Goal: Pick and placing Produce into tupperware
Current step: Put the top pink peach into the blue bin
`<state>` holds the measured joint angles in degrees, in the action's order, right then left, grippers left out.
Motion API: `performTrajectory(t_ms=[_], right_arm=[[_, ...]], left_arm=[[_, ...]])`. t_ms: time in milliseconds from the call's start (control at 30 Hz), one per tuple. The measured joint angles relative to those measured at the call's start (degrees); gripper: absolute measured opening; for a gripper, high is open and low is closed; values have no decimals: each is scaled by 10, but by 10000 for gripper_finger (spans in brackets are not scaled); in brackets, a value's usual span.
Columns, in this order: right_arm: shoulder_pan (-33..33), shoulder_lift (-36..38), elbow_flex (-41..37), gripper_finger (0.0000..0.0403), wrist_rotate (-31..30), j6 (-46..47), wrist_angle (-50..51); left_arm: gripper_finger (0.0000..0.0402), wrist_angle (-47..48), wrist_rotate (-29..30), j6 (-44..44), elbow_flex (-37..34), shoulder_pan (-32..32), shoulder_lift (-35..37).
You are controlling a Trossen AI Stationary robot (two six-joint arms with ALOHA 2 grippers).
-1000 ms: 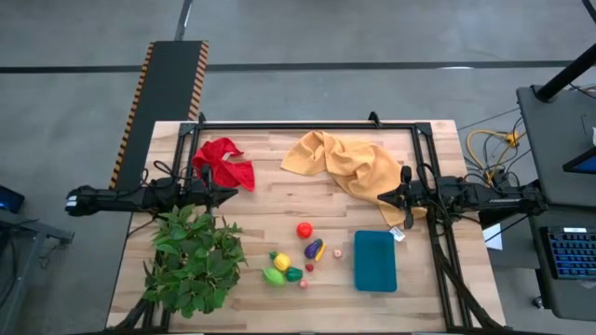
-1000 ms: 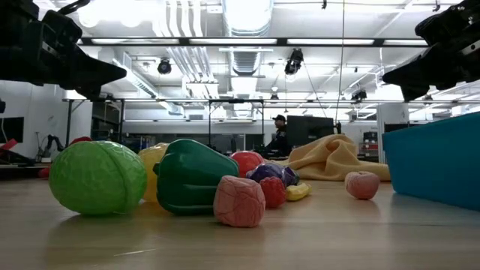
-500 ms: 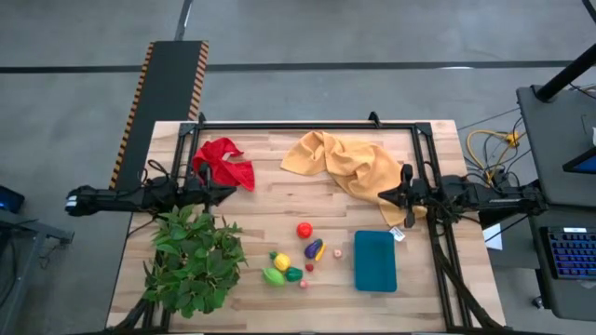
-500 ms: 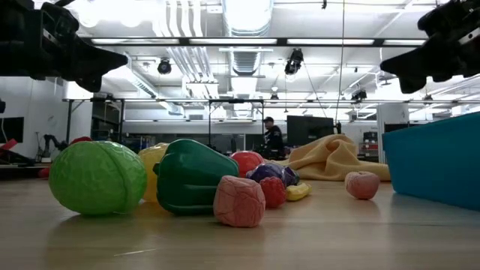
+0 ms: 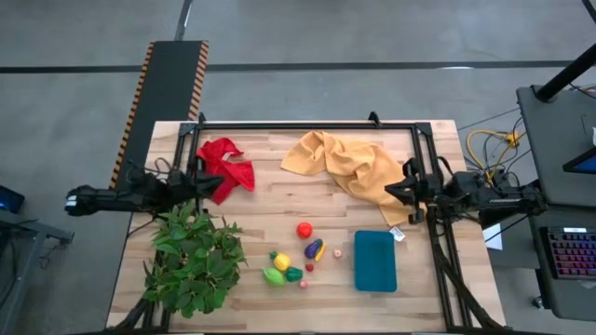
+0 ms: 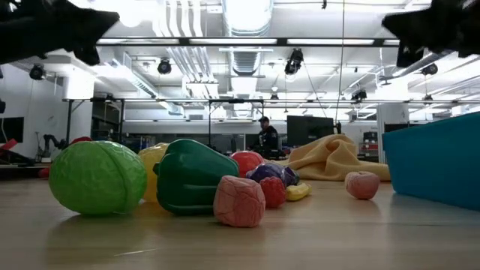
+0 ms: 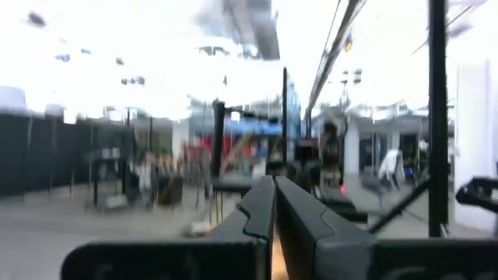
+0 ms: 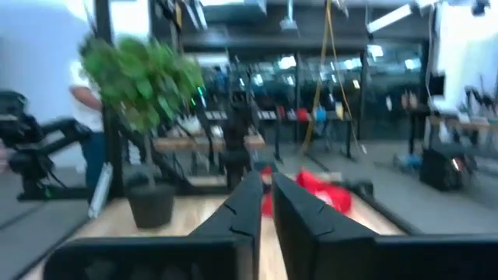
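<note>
The produce lies in a loose cluster on the wooden table: a red ball (image 5: 304, 230), a yellow piece (image 5: 282, 263), a purple piece (image 5: 315, 249), a lime green piece (image 5: 273, 276), a dark green pepper (image 6: 191, 178) and tiny pink pieces (image 5: 337, 252). The teal tupperware (image 5: 374, 261) rests flat on the table to their right. My left gripper (image 5: 207, 192) hangs shut over the table's left side, near the red cloth. My right gripper (image 5: 388, 194) hangs shut over the yellow cloth's right end, beyond the tupperware. Both are high above the table.
A big leafy plant (image 5: 194, 261) fills the near left corner. A red cloth (image 5: 226, 163) and a crumpled yellow cloth (image 5: 349, 163) lie toward the far edge. A black frame rail (image 5: 307, 126) runs along the far edge. A person (image 6: 266, 139) stands far off in the room.
Both grippers have risen, moving toward the top of the low view. The left gripper has drawn back toward the table's left edge and the right gripper slightly toward the right edge. The produce and tupperware have stayed put.
</note>
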<state>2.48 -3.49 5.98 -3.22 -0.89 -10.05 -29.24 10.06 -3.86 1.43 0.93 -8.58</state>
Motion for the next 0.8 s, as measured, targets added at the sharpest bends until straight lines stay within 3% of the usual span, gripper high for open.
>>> performTrajectory(t_ms=[133, 433, 633, 800], right_arm=[[0, -3, 0, 76, 23, 0, -35], [0, -87, 37, 187, 22, 11, -70], [0, -234, 146, 205, 48, -20, -39], [0, -357, 276, 203, 47, -78, 99]], left_arm=[[24, -40, -12, -25, 1, 0, -18], [161, -82, -12, -25, 45, 0, -121], [194, -140, -14, -26, 79, 0, -187], [196, -141, -14, -30, 97, 0, -221]])
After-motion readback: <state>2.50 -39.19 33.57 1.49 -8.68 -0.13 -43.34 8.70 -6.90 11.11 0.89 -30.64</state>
